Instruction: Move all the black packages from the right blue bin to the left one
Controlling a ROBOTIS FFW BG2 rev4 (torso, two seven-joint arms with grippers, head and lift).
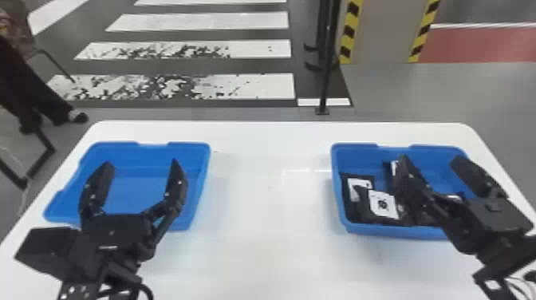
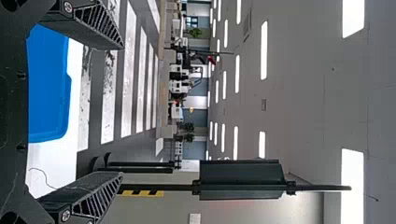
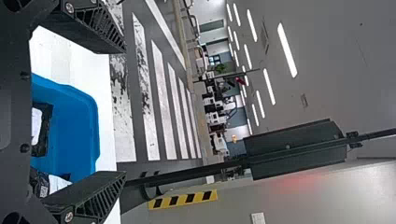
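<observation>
several black packages (image 1: 383, 205) are seen heaped in the right blue bin (image 1: 393, 231), some partly hidden by the right gripper (image 1: 429, 157), so no count can be given. that gripper is held above them, spread wide with nothing grasped. no package can be made out in the left blue bin (image 1: 190, 147), over which the left gripper (image 1: 140, 162) is likewise held parted and unladen. on the white worktop (image 1: 271, 199), the whole transfer is judged left to be done.
</observation>
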